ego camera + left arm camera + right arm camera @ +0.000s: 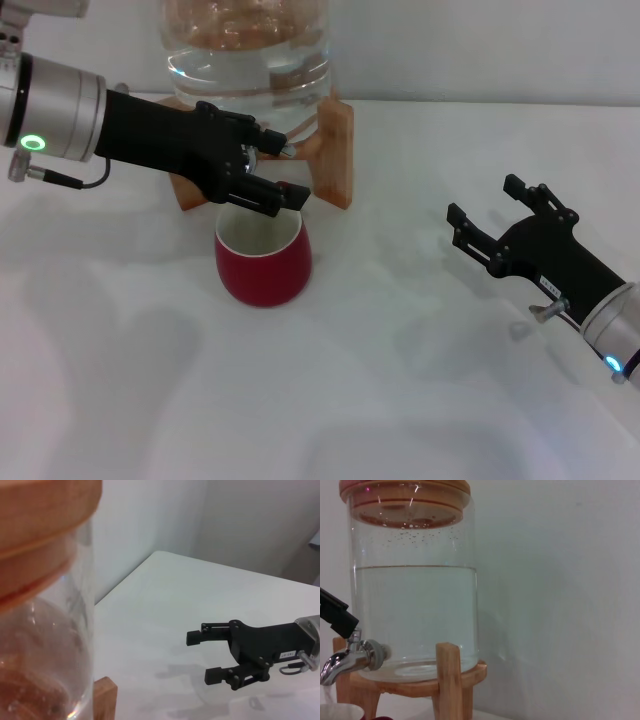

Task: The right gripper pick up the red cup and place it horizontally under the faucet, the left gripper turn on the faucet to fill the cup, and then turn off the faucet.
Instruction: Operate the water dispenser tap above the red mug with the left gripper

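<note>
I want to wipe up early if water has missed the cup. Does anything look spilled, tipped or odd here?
Nothing stands out. The red cup stands upright under the faucet, where the left gripper is, and the table around it shows no puddle. The jar sits square on its wooden stand. The right gripper is open, off to the side.

One red cup point(263, 262), one faucet point(347, 660), one water jar point(415, 580), one wooden stand point(335, 150), two grippers, left gripper point(268, 172), right gripper point(490, 220)

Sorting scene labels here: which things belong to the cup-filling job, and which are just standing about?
Job: red cup, faucet, left gripper at the faucet, right gripper open, off to the side.
Just about: water jar, wooden stand, table.
</note>
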Available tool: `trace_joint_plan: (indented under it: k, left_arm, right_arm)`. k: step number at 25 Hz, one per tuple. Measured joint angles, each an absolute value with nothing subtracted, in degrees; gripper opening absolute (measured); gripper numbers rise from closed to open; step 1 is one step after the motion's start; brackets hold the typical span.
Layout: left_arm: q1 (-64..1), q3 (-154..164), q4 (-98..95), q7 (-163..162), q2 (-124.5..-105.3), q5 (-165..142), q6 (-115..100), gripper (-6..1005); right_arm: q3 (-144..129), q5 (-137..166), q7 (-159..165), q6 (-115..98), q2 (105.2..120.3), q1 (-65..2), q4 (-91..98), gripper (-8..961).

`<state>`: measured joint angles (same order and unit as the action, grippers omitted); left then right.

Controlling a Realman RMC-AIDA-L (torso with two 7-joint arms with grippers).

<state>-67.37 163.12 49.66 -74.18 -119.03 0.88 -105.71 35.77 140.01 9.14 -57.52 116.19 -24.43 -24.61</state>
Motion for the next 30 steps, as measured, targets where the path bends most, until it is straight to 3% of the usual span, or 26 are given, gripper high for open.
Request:
trace_joint_plan:
  k: [30]
  left_arm:
    - [-68.48,163.12,48.86,-74.52,-119.09,0.59,-104.41,886]
  right_arm:
    - [35.79,140.01,9.14,-57.62,116.19,-24.52,-24.65,832]
